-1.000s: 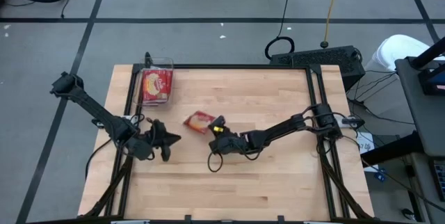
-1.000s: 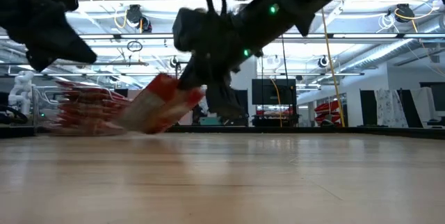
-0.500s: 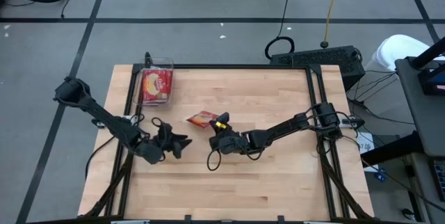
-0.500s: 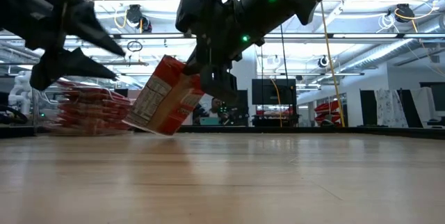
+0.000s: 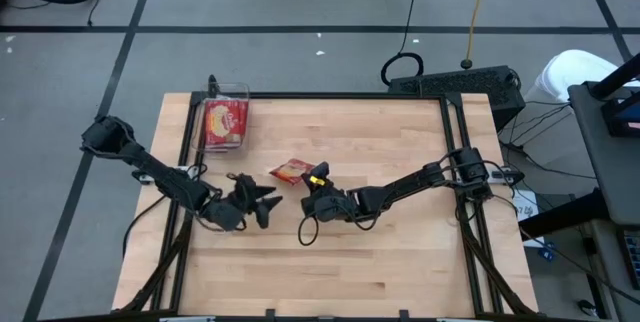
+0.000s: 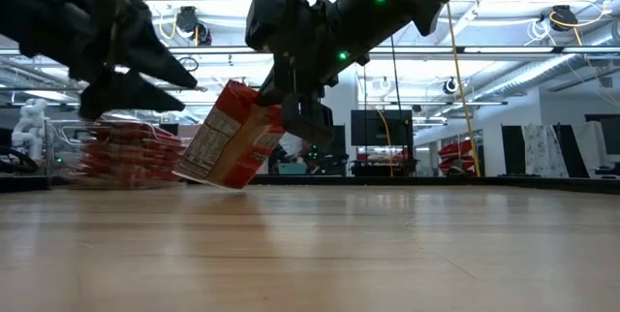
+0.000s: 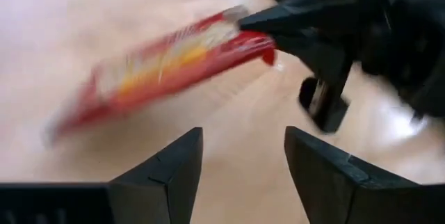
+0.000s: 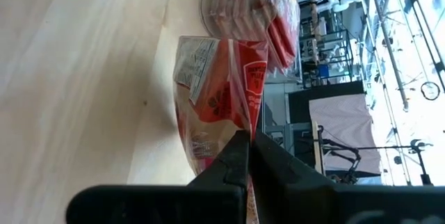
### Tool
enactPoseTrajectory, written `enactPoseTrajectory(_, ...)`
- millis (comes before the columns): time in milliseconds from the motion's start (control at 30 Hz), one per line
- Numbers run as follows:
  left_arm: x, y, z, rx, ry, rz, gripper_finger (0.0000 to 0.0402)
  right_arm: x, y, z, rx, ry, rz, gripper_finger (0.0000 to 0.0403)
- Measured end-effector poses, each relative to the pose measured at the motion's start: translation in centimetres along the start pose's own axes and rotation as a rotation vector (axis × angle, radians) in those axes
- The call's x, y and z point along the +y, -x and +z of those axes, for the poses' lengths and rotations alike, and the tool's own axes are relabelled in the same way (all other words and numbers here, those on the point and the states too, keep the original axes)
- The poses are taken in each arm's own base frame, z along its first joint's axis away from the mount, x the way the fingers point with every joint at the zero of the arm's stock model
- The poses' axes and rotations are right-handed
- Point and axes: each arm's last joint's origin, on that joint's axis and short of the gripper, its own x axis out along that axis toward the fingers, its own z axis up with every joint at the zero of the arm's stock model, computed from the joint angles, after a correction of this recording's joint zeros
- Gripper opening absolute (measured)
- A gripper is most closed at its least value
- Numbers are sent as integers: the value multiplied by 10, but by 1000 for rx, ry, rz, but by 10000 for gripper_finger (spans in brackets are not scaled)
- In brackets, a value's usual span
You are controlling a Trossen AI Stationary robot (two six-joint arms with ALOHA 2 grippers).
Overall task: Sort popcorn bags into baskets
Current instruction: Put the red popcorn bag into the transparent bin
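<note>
One red popcorn bag (image 5: 288, 170) stands tilted near the table's middle, its white label panel (image 6: 208, 147) facing the low camera. My right gripper (image 5: 306, 178) is shut on its raised end. My left gripper (image 5: 268, 202) hovers open just left of and nearer than the bag, its fingers (image 7: 170, 172) pointing at it without touching. The clear basket (image 5: 226, 122) at the table's far left corner holds several red bags (image 8: 254, 8). My right gripper pinches the bag's upper edge (image 8: 249, 123) between its two shut fingers (image 6: 298, 118), coming from the table's right side, slanting slightly down. The bag (image 7: 167, 64) hangs tilted below the fingers, its lower end (image 6: 208, 180) at the tabletop.
The wooden table (image 5: 400, 252) shows bare wood on its right half and along the near edge. A black frame (image 5: 455, 132) borders its sides. Beyond the far edge lie cables and a black box (image 5: 455, 82) on the floor.
My left gripper has opened and moved toward the table's right, closer to the bag, sinking a little. My right gripper has raised its end of the bag, so the bag has gone from hanging tilted to hanging somewhat steeper, with its label side showing.
</note>
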Motion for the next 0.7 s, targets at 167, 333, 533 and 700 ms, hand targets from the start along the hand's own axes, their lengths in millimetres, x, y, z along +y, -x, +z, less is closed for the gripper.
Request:
enactPoseTrajectory(167,0,-1,1,-24,-550,23,226,1,0,1,-36,-19,36,0)
enactPoseTrajectory(333,5,-10,2,-24,-914,96,254,1,-1,1,-54,-56,56,0)
enactPoseTrajectory(533,21,-29,2,60,-1161,190,254,1,-1,1,-55,-53,56,0)
enactPoseTrajectory(700,33,-43,4,111,-1231,264,198,1,-2,1,-85,-60,91,0)
